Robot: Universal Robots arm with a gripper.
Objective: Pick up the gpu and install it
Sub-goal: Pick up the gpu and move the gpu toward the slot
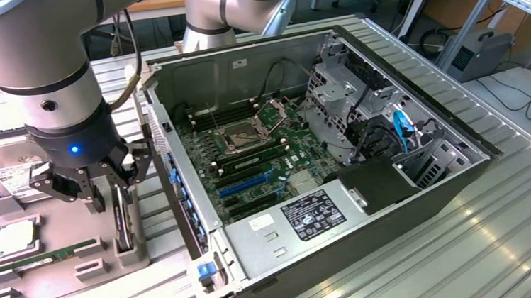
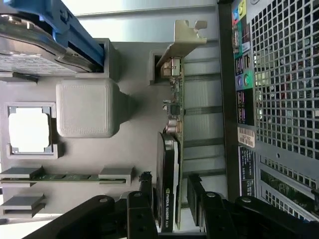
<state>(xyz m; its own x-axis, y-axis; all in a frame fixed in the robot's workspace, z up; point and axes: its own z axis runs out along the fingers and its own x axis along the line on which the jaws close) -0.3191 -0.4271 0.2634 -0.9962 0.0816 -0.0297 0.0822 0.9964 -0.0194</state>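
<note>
Gripper (image 2: 169, 185) fingers (image 2: 146, 186) partly open, one on each side of the gpu (image 2: 172, 149). It stands on edge in the gray tray (image 2: 134, 124), right between them, close to both. You count one gpu, one memory stick (image 2: 65, 177), one processor (image 2: 29, 129), one hard drive (image 2: 25, 59), one computer case (image 2: 284, 99).

Bearings are taken on the exterior view's clock face, from the open computer case (image 1: 412, 73) at centre. A grey fixture tray (image 1: 67, 225) sits at nine o'clock on the ribbed metal table (image 1: 482, 246).

On the tray:
- hard drive (image 1: 6, 173) at nine o'clock, white label up
- processor chip (image 1: 14, 238) at nine, in a square recess
- green memory stick (image 1: 41, 257) at eight, held between blocks

Inside the case:
- motherboard (image 1: 248, 168) with its processor socket (image 1: 242, 134)
- power supply (image 1: 291, 225) at six o'clock
- blue cable (image 1: 403, 129) at three
</note>
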